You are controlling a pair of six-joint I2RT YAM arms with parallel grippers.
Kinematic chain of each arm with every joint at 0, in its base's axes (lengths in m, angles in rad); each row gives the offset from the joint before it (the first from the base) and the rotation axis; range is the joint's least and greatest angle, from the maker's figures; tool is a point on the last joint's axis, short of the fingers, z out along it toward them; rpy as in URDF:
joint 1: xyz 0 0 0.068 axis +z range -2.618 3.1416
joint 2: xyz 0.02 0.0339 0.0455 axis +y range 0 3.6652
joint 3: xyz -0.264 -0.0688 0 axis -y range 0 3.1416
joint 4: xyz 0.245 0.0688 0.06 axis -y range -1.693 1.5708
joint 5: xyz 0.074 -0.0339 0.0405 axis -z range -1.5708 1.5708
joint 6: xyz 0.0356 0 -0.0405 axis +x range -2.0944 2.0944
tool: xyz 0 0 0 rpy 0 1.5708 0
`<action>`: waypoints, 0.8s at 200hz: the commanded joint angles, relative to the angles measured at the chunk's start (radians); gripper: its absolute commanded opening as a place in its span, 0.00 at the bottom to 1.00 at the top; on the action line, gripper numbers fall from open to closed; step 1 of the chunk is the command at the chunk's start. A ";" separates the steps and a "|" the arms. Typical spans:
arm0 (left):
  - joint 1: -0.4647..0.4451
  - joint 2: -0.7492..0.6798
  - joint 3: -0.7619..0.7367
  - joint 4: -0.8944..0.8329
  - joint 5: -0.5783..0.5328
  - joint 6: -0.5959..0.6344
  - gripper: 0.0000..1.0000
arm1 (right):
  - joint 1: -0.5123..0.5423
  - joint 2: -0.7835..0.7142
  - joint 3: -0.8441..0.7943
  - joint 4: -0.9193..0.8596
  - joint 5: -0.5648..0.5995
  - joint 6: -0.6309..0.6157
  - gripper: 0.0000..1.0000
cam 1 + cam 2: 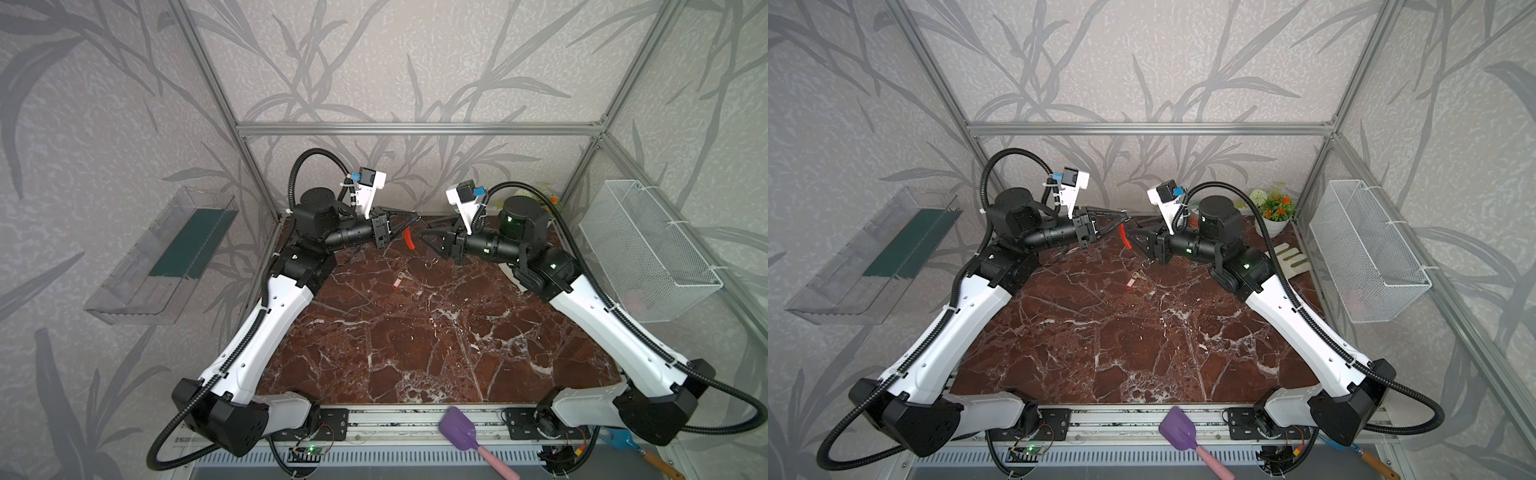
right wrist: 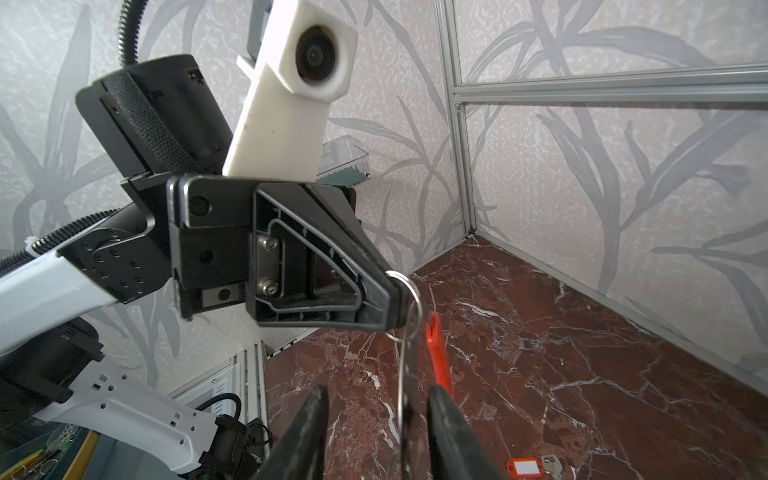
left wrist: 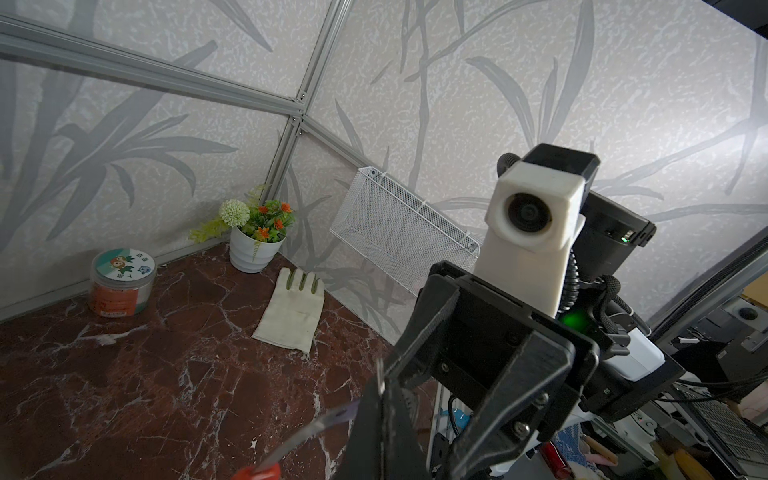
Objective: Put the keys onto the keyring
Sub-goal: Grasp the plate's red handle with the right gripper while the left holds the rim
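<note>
The left fingers (image 2: 388,297) are pressed together on the keyring (image 2: 437,353), which hangs from their tips between the spread right fingers (image 2: 312,432). It looks light and springy, so it is probably best pinched flat across the band. The key tag (image 2: 525,467), likely slick, stiff plastic, lies on the desk (image 2: 582,332) below both. Count: one hoop, one tag, one loose split ring (image 1: 430,262).

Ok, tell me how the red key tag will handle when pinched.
Key tag looks thin plastic: probably light and stiff. Lying flat on the marble tabletop, it may skid. The small key beside it would likely dangle if linked.
</note>
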 commanded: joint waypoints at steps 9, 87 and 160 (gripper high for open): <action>0.000 -0.024 0.042 0.007 -0.007 0.020 0.00 | 0.009 -0.014 0.039 -0.039 0.051 -0.053 0.37; 0.000 -0.025 0.038 -0.008 -0.014 0.036 0.00 | 0.023 -0.001 0.058 -0.053 0.092 -0.082 0.12; 0.000 -0.012 0.046 -0.031 -0.047 0.063 0.00 | 0.028 0.003 0.086 -0.077 0.097 -0.084 0.00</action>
